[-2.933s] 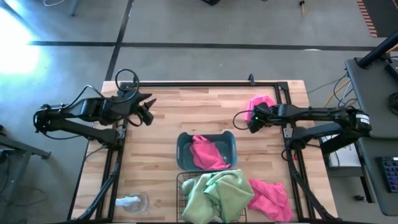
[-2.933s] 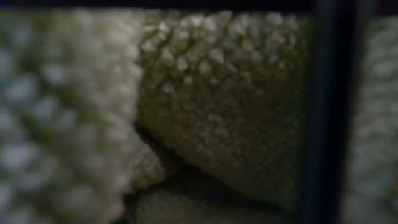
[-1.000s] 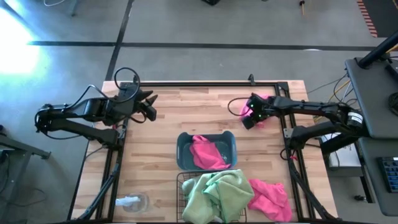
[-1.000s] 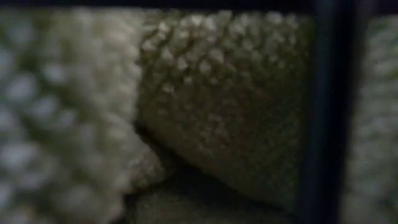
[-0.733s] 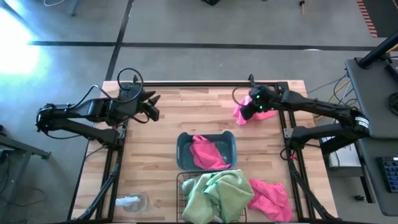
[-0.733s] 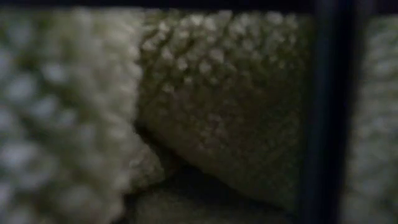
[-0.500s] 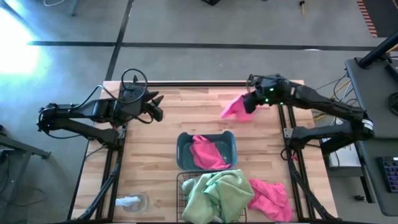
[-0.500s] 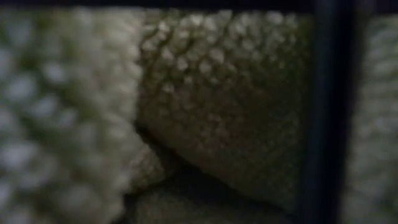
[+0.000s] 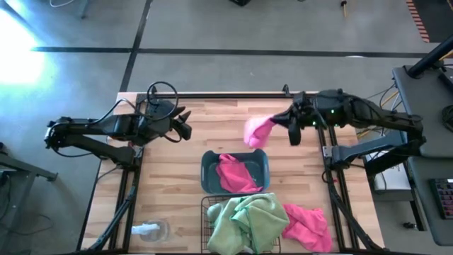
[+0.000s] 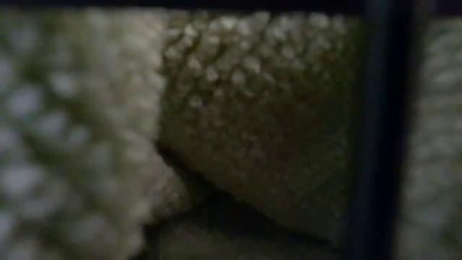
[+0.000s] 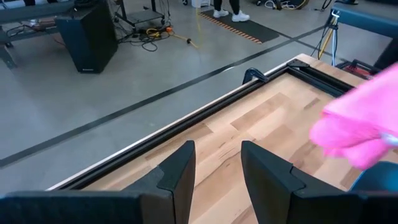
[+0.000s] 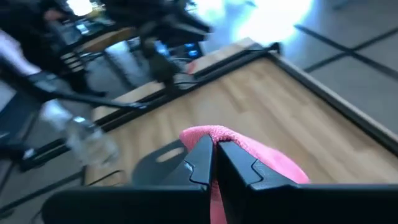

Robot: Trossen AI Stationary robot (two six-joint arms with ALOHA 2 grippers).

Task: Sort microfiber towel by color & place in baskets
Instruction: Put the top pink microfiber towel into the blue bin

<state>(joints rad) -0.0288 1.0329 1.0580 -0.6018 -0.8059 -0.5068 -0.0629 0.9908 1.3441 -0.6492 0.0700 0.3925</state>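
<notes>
My right gripper (image 9: 277, 125) hangs over the far middle of the table, shut on a bright pink microfiber towel (image 9: 257, 132) just beyond the blue-grey bin (image 9: 210, 172). Another pink towel (image 9: 236, 175) lies inside that bin. Light green towels (image 9: 248, 219) fill the black wire basket (image 9: 207, 207) at the near edge and block the low view (image 10: 238, 123). A third pink towel (image 9: 308, 225) lies on the table right of the basket. My left gripper (image 9: 185, 129) waits open over the far left, its fingers (image 11: 180, 177) apart with nothing between them. My right gripper pinches a bunched fold of the pink towel (image 12: 208, 133) between its two fingers (image 12: 200, 155). It comes at it from the table's right. The towel hangs off the fingertips, slack and lifted clear of the table; how many layers, I cannot tell.
A small white-and-clear object (image 9: 150, 230) lies at the near left corner. A black rail (image 9: 233, 94) runs along the table's far edge. Bare wood lies between the two arms and left of the bin.
My right gripper has risen from the table's far right and swung toward the left with the pink towel, which has come off the table and now hangs clear beyond the bin. My left gripper has drifted a little toward the right.
</notes>
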